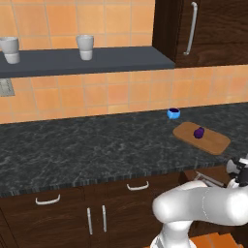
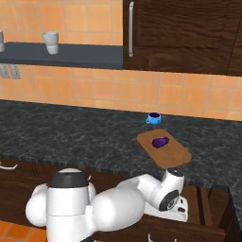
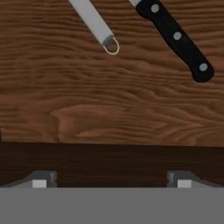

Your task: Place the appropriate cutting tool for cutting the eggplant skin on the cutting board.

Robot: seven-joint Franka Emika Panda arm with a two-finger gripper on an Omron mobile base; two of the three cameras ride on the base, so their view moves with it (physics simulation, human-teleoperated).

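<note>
a rendered kitchen with orange wall tiles and a dark marbled counter (image 1: 87,145). on the counter lies a light-brown cutting board (image 1: 213,141), and a small dark purple eggplant (image 1: 198,132) sits on it, toward the end nearest the wall. a small blue bowl (image 1: 173,113) stands just beyond the board, by the tiles. two pale cups (image 1: 85,47) rest on a dark shelf above.

the white arm bends low in front of the cabinets, reaching down into an open drawer (image 2: 208,208) below the counter edge, just under the board. the gripper (image 3: 111,180) looks down on the drawer's wooden floor (image 3: 87,96). its two finger tips stand wide apart and hold nothing. ahead of them, well apart from the tips, lie two tools: a knife with a black riveted handle (image 3: 179,39), and beside it a slim grey metal handle ending in a small ring (image 3: 94,22), likely a peeler, though its head is out of sight.

the task seems to be at an early stage: the drawer is open and the tools are found, but none is picked up, and the board carries just the eggplant. choosing, grasping, lifting and placing all remain.
</note>
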